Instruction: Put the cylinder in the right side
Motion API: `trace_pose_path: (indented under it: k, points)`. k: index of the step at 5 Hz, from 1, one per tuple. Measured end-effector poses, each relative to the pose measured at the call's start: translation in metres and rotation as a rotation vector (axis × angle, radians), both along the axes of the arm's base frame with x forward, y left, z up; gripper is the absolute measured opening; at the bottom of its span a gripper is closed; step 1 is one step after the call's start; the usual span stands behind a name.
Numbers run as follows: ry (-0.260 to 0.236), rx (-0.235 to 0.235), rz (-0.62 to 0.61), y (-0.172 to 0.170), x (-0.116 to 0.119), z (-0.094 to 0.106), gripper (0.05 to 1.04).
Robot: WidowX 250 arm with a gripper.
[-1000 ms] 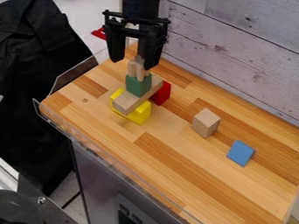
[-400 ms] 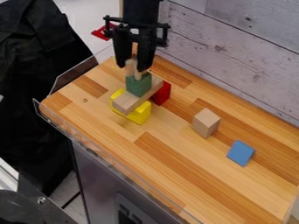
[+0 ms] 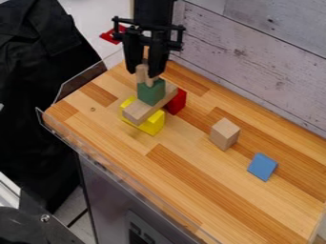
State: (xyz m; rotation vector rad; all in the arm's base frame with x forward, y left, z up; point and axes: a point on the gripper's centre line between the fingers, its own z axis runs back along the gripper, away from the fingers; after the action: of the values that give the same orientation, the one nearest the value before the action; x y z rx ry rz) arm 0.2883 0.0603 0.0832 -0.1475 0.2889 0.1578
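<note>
The black gripper [image 3: 143,74] hangs at the upper left over a stack of blocks, its fingers drawn in around the top of narrow light wooden pieces, with the cylinder [image 3: 140,73] between them. These pieces stand on a green block [image 3: 151,92], and the fingertips hide part of them. Under the green block a long wooden block [image 3: 140,112] lies across a yellow block [image 3: 153,125]. Where exactly the fingers touch the cylinder is hard to make out.
A red block [image 3: 178,102] stands close to the right of the stack. Farther right are a plain wooden block [image 3: 225,134] and a blue block [image 3: 262,167]. A clear rim runs along the table's [image 3: 191,181] left and front edges; a plank wall stands behind.
The gripper's fingers have come closer together and sit slightly lower. The light pieces on top have shifted a little left; the blocks below look unmoved.
</note>
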Motion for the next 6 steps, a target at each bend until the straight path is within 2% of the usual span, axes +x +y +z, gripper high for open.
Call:
trace_pose_path:
  k: [1,2,3,4,6]
  points:
    - [-0.023,0.032,-0.051,-0.016,0.010,0.020,0.432]
    - [-0.043,0.034,-0.123,-0.047,0.019,0.029,0.432]
    - [-0.069,0.019,-0.185,-0.077,0.023,0.028,0.432]
    - [-0.042,-0.016,-0.233,-0.099,0.025,0.011,0.432]
    - [0.002,-0.053,-0.265,-0.114,0.025,-0.013,0.432]
